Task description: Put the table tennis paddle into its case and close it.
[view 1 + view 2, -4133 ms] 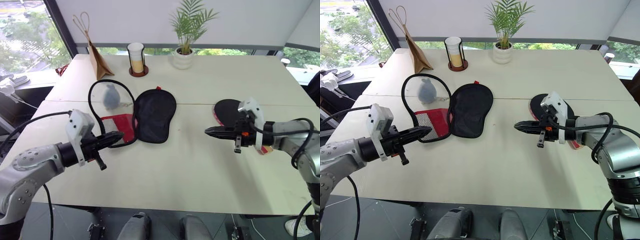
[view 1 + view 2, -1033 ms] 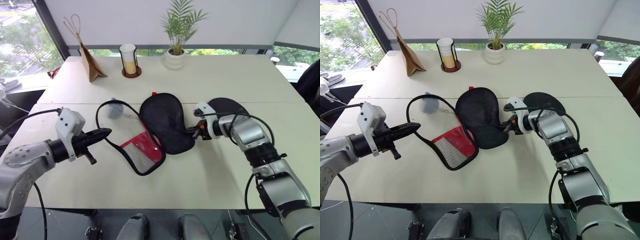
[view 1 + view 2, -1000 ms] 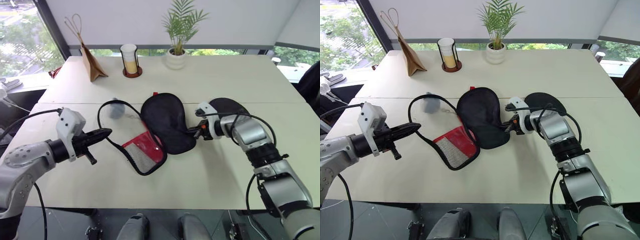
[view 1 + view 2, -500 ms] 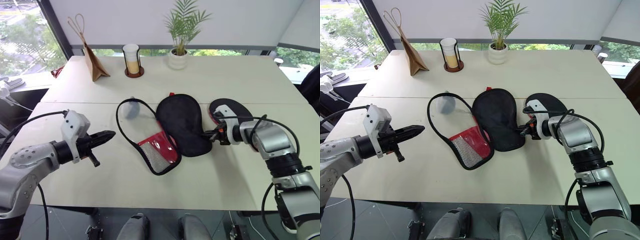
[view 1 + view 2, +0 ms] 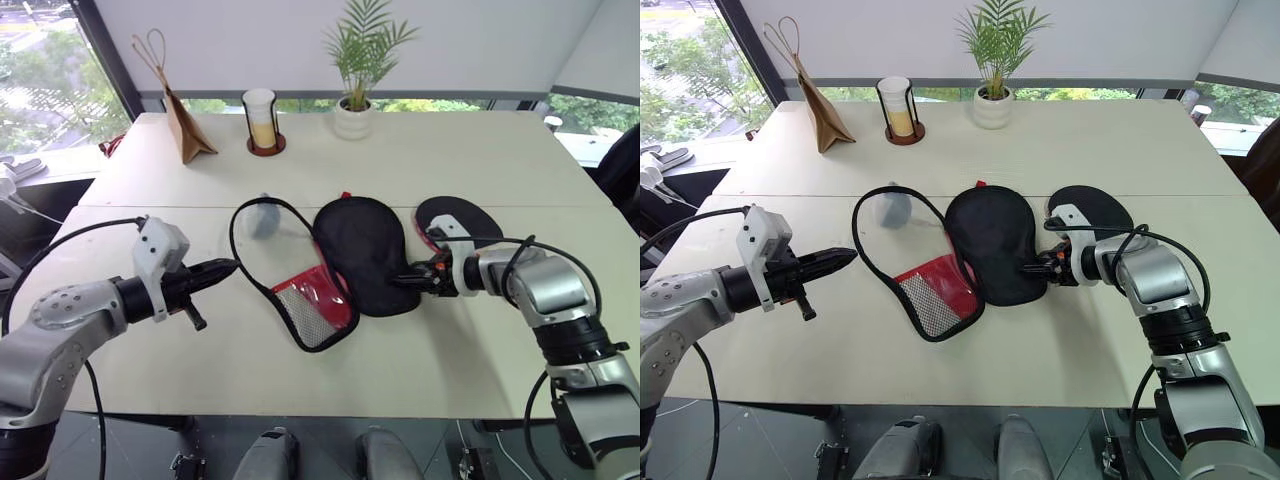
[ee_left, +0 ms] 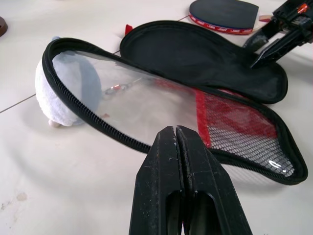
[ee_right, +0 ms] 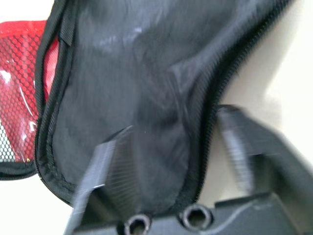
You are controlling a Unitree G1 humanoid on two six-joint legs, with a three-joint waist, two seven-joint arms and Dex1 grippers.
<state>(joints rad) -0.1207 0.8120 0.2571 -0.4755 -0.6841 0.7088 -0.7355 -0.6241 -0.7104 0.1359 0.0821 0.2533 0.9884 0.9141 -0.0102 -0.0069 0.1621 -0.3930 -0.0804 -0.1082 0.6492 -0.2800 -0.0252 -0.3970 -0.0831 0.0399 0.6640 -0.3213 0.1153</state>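
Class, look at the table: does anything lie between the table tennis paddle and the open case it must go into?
Nothing lies between them. The paddle rests on the table just beside the case, whose black half lies open. The right gripper, open, sits at that half's near edge.

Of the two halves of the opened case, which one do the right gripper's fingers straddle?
The plain black fabric half, next to the black-faced table tennis paddle. The right gripper has open fingers either side of its zip edge. The other half has red mesh.
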